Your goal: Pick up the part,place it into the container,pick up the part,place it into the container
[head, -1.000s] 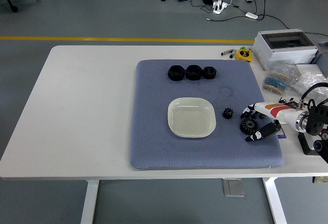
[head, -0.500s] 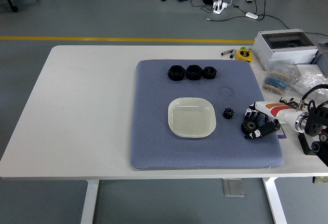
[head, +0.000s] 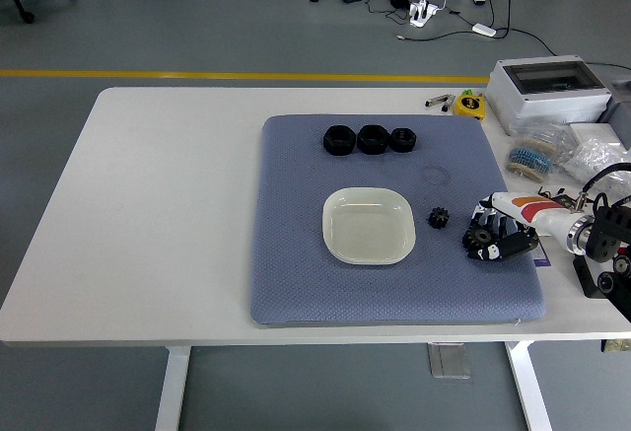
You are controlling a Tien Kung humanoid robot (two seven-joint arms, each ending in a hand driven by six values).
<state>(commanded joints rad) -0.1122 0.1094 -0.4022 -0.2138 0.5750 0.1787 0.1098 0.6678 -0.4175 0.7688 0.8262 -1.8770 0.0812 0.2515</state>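
A white square dish (head: 368,226) sits in the middle of the blue-grey mat (head: 296,253). A small black gear (head: 439,218) lies on the mat just right of the dish. A larger black gear (head: 480,239) lies further right, on the mat's right side. My right hand (head: 495,234) comes in from the right edge, and its black fingers (head: 513,248) are curled around the larger gear on the mat. Three black nut-like parts (head: 371,139) stand in a row at the mat's far side. My left hand is out of view.
A grey electrical box (head: 547,91), a yellow tape measure (head: 469,105) and bags of small parts (head: 537,155) lie at the table's back right. A black fixture (head: 601,273) sits at the right edge beside my arm.
My right hand's fingers, spread around the larger gear one second ago, have closed in on it. The hand moved slightly left. The small gear and dish have not moved.
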